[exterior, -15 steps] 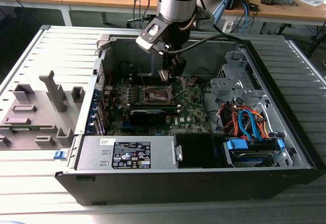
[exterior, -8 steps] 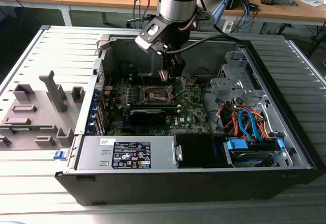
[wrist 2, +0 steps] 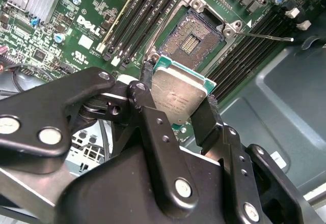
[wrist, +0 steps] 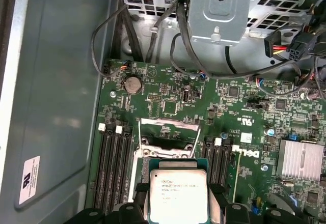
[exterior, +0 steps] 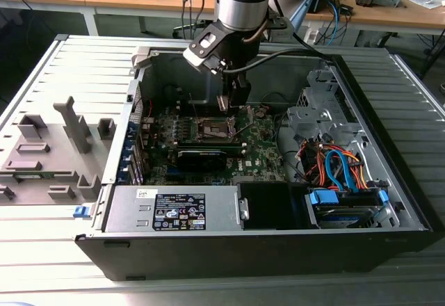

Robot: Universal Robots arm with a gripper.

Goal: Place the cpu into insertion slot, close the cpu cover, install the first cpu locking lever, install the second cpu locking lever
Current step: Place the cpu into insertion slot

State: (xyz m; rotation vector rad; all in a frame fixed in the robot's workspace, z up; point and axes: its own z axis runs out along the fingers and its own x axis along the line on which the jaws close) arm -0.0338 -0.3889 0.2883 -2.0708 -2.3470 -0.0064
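Pinching small flat silver-beige metal cpu (wrist 2: 176,101) in black gripper (wrist 2: 178,92), held apart from brownish-gold square insertion slot (exterior: 211,129), approx 7 o'clock of gripper in exterior view. Risk of bent contacts if lowered tilted/offset.

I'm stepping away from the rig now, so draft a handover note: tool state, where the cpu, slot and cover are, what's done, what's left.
Tool: shut on the cpu, held above the board.
Insertion slot: open, contacts bare, just beyond the cpu in the second wrist view.
Cpu cover: raised.
Done: cpu picked up.
Left: cpu not yet seated, cover not closed, levers not latched; one lever stands free.
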